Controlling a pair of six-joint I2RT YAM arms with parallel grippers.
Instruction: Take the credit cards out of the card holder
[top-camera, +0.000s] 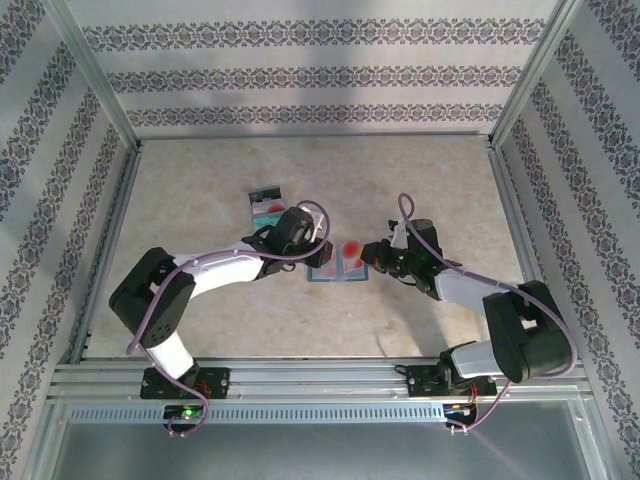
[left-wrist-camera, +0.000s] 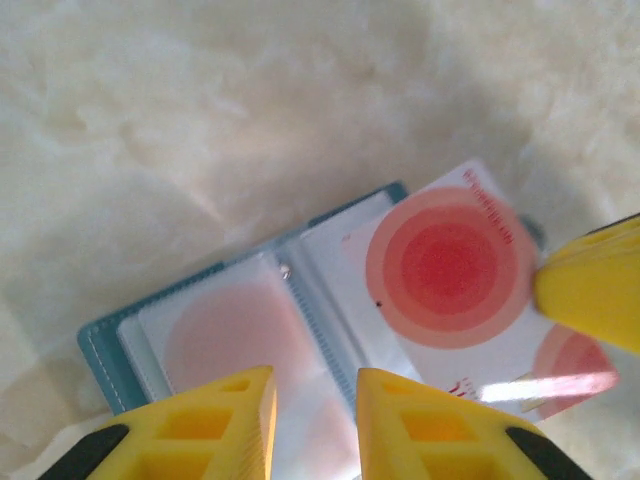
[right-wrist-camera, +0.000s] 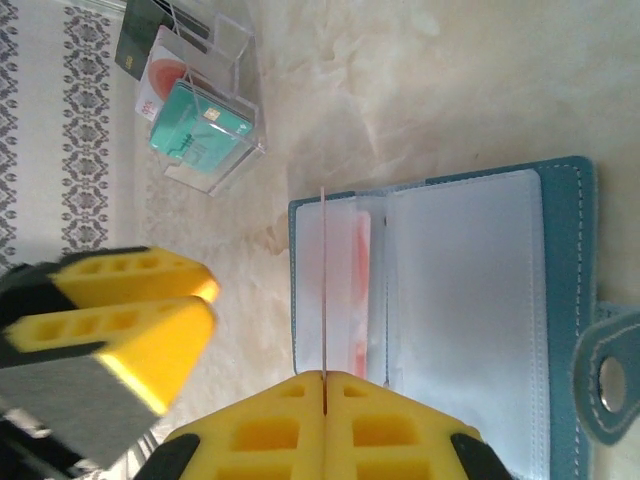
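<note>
My right pincer (right-wrist-camera: 325, 398) is closed tight on the red card (left-wrist-camera: 450, 265), which stands edge-on between the pads as a thin line running up from my fingertips. The card lies over the holder's (right-wrist-camera: 570, 250) left-hand panel as my right wrist sees it, partly out of its clear sleeve, with its far corner past the holder's rim. It is white with red and pink rings on its face and a second red patch near one corner.

My left pincer (left-wrist-camera: 315, 400) hangs just above the holder's fold, its jaws a little apart with nothing between them; the right pincer's yellow tip sits at the card's edge beside it.

The holder rests open and flat on the table (left-wrist-camera: 200, 120), between my two pincers in the top view. It is teal with pale stitching, has frosted sleeves inside, and its clasp tab (right-wrist-camera: 610, 375) sticks out on one side. One sleeve shows a faint pink round through it.

Well apart, a clear stand (right-wrist-camera: 235, 150) holds a teal card (right-wrist-camera: 195, 135), a red-and-white card (right-wrist-camera: 165, 75) and a dark card (right-wrist-camera: 135, 40).
</note>
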